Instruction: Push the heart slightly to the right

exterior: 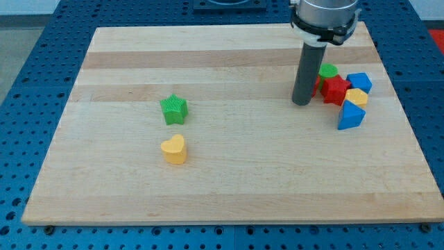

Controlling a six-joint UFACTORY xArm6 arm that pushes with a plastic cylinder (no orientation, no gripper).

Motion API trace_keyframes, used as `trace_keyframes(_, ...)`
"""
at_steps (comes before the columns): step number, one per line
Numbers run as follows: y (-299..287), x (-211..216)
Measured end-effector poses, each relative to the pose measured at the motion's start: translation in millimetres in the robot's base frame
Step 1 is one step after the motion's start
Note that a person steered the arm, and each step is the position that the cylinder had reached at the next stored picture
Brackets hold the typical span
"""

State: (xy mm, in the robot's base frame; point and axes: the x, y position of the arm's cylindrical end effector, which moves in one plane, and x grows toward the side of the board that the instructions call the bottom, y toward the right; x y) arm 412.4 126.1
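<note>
Heart: the yellow heart (173, 148) lay left of centre on the worktop (229, 187), just nearer than the green star (174, 109).
Handling: seemed light, rigid; I'd press its left flank.
Tool: my tip (301, 103) grasped nothing, far right beside the red block (336, 90).

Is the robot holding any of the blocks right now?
Nothing is held. My tip rests on the board beside the red block cluster, far from the yellow heart.

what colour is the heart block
Yellow: the heart shows in the camera view, just below the green star.
</note>
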Motion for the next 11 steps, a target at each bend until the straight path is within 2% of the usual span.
trace_keyframes(2,-13,102)
trace_keyframes(4,-114,170)
trace_keyframes(5,-178,170)
trace_keyframes(7,-261,129)
trace_keyframes(8,-268,110)
trace_keyframes(9,-254,109)
trace_keyframes(11,-191,117)
